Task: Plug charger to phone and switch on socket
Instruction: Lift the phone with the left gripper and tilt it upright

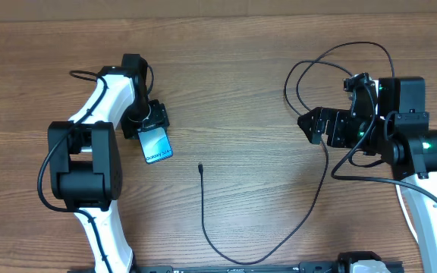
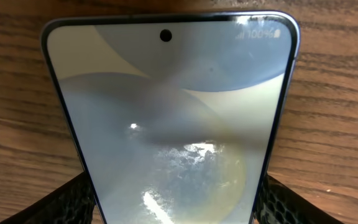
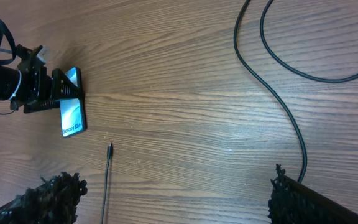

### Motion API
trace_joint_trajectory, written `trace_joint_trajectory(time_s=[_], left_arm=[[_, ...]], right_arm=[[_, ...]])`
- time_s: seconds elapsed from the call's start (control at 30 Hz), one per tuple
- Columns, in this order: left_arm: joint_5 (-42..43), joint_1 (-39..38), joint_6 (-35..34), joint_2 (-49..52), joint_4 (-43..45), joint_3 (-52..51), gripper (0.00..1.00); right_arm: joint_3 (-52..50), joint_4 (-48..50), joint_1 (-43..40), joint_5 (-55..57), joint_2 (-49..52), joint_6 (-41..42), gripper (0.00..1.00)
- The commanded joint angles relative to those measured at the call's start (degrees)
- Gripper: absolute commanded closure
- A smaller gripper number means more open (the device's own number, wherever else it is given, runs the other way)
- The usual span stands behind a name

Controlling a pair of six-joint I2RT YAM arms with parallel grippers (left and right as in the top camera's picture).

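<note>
The left gripper (image 1: 152, 129) sits left of centre in the overhead view. Its fingers (image 2: 73, 202) press on either long edge of the phone (image 1: 157, 145), so it has the phone clamped around its middle. The lit blue screen faces up and the phone's lower end points toward the lower middle of the frame. Just right of it and a little lower, apart from it, the connector tip (image 1: 201, 166) of the charger (image 1: 204, 199) lies loose on the desk (image 1: 241, 91). Its thin black cable drops to the bottom edge, then sweeps up to the right, passing under the right gripper (image 1: 313, 125). That one hangs at the right of the frame with its jaws spread wide and nothing between them. The cable only passes close by one of its fingers. I can't spot the socket in any view, nor say where the plug head is. So the job looks barely started to me. The phone is secured, but the tip has yet to be picked up and put into the phone, and the switch is yet to be pressed.
</note>
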Motion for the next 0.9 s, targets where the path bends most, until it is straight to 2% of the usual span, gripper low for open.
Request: trace_joint_trajectory(time_s=[0.0, 0.23, 0.3, 0.37, 0.63, 0.87], left_arm=[[-3.2, -0.8, -0.4, 3.0, 0.4, -1.8, 0.3], [-5.5, -2.2, -1.1, 3.0, -0.5, -1.8, 0.29], [-5.5, -2.5, -2.3, 3.0, -0.5, -1.8, 0.25], [-4.9, -2.8, -3.6, 3.0, -0.1, -1.8, 0.15], [-4.8, -3.3, -3.9, 3.0, 0.5, -1.9, 0.12], [-0.4, -3.3, -4.1, 3.0, 3.0, -5.3, 0.11]], right_arm=[[1.3, 0.2, 0.3, -0.3, 0.1, -0.1, 0.0], [1.1, -0.1, 0.3, -0.3, 0.1, -0.1, 0.0], [1.1, -0.2, 0.3, -0.3, 0.1, -0.1, 0.0], [1.1, -0.2, 0.3, -0.3, 0.1, -0.1, 0.0], [1.1, -0.2, 0.3, -0.3, 0.1, -0.1, 0.0], [1.1, -0.2, 0.3, 0.3, 0.1, -0.1, 0.0]])
